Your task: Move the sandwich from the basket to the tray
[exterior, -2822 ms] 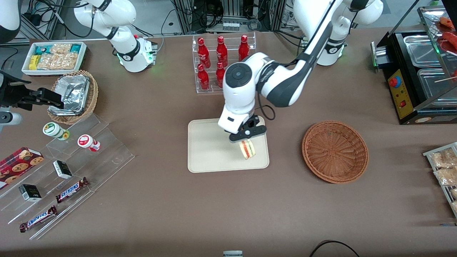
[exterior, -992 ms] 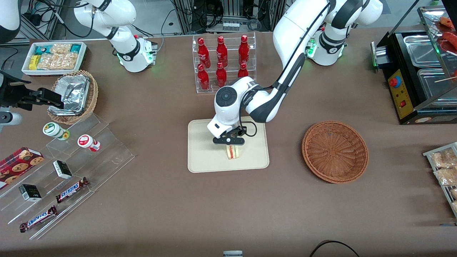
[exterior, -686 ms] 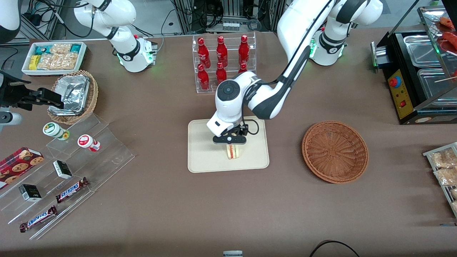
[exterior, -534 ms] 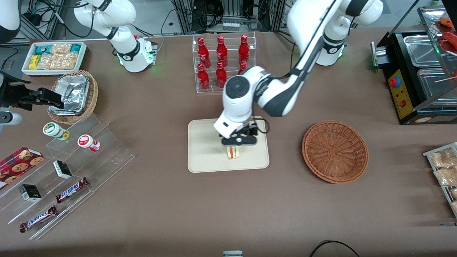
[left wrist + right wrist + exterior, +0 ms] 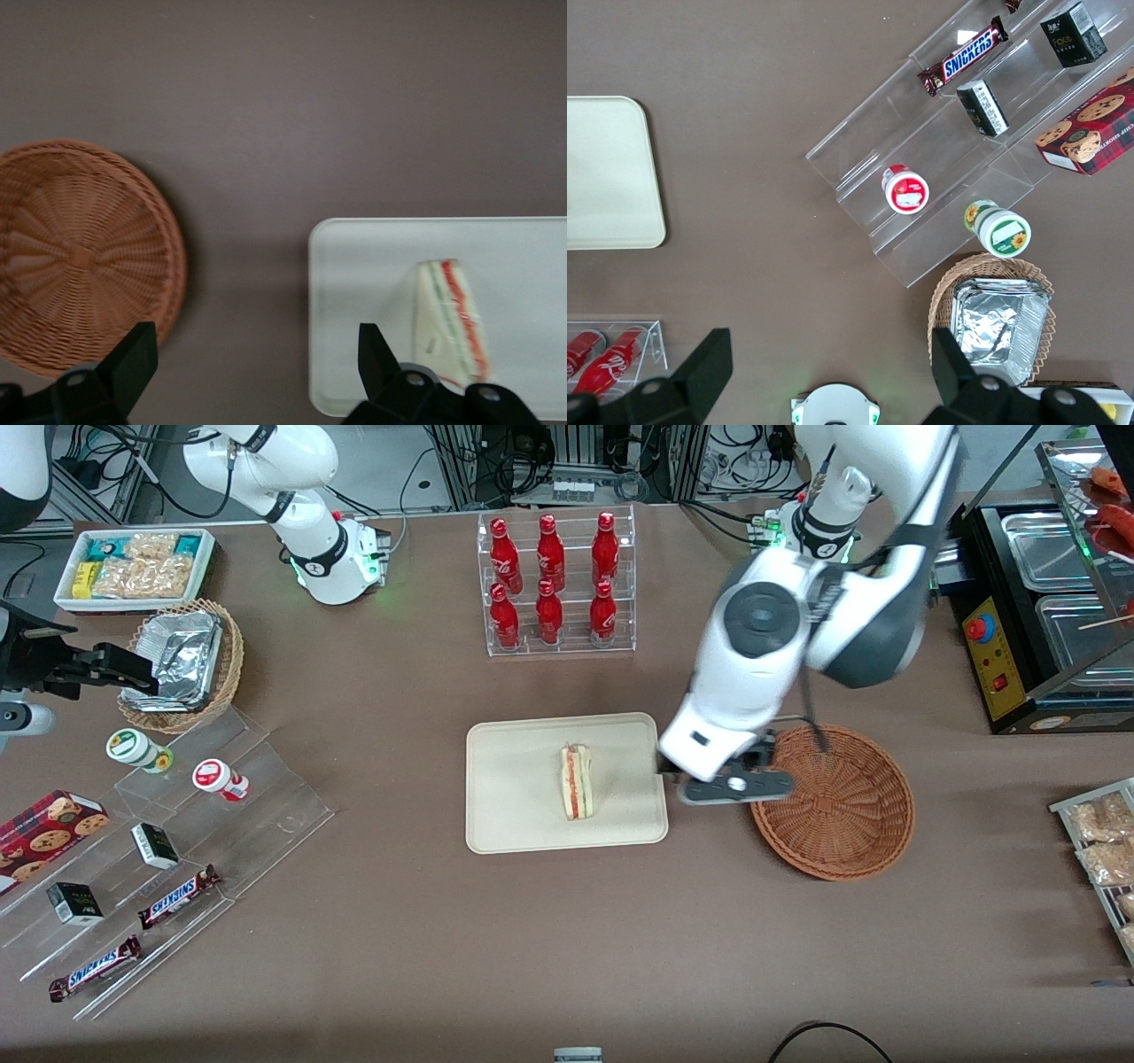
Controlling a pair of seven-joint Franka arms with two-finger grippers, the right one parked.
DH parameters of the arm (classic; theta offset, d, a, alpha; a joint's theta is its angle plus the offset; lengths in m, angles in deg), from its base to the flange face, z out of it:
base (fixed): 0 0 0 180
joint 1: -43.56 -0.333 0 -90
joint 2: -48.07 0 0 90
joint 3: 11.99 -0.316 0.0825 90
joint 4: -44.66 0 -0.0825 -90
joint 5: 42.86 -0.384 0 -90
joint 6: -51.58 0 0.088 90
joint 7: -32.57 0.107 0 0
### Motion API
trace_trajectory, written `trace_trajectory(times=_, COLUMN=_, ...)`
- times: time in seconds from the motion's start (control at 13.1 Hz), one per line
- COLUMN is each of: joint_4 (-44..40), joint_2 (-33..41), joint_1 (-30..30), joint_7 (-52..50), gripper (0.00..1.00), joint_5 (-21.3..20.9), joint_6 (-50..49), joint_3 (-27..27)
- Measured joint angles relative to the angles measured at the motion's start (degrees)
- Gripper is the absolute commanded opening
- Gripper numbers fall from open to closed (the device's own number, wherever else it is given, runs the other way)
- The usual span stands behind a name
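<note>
Sandwich [image 5: 577, 783] stands on its edge on the tray [image 5: 514, 815], long axis running near-to-far. The tool [image 5: 737, 786], fingers spread and empty, hangs above the surface between tray and emptied wicker basket [image 5: 842, 815], sandwich toward the parked arm's end.

Even bright light, arm blurred

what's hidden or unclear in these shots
- Basket: in the front view the gripper and its wrist cover the rim nearest the tray; in the left wrist view the edge cuts it off.
- Sandwich: only its cut edge shows; the underside is hidden.
- Tray: cut off in both wrist views.
- Gripper: open jaws, empty, above the table between tray and basket.
</note>
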Motion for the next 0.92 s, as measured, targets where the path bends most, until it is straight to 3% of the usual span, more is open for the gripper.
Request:
trace_trajectory(times=0.61, joint_4=8.2, joint_2=12.1, joint_1=-19.1, joint_7=24.7, gripper=1.0, joint_5=2.9, joint_6=-4.7, joint_3=-0.2)
trace_trajectory(times=0.92, joint_4=8.2, joint_2=16.0, joint_1=-24.3, joint_7=29.8, gripper=1.0, joint_5=3.0, joint_6=-8.9, joint_3=-0.2)
